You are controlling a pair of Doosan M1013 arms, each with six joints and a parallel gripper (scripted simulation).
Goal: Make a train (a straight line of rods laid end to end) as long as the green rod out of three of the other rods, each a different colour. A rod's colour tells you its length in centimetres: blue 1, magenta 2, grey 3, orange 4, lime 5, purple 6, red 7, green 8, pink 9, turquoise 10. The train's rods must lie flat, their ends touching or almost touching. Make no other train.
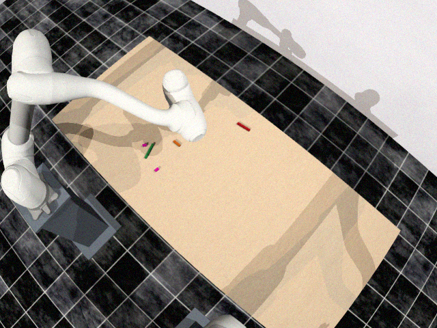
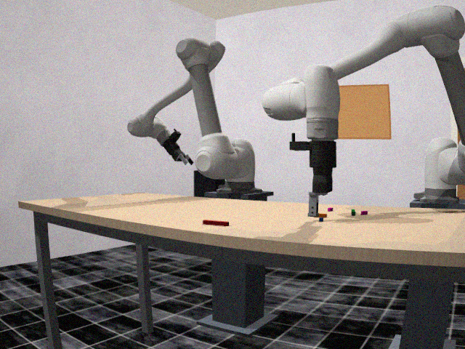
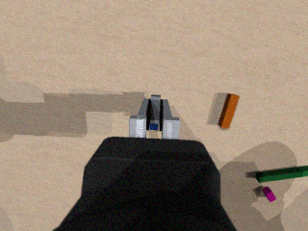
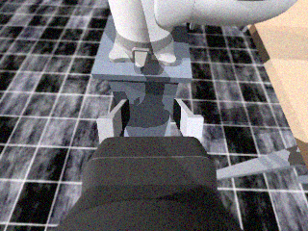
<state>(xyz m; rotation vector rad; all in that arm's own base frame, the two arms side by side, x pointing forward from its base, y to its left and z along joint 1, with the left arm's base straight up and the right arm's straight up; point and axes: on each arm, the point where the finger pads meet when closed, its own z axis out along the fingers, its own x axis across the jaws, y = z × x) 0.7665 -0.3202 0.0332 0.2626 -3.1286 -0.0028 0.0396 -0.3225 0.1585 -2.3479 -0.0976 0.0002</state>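
My left gripper is shut on the grey rod, which is upright between the fingertips, low over the table. The blue rod is just past the grey rod's near end in the left wrist view; I cannot tell whether they touch. The orange rod lies to the right in the left wrist view. The green rod lies lower in that view. My right gripper is open and empty, away from the rods.
One magenta rod lies beside the green rod's end. Another magenta rod lies apart. The red rod lies near the table's long edge. The left arm hides part of the table in the top view.
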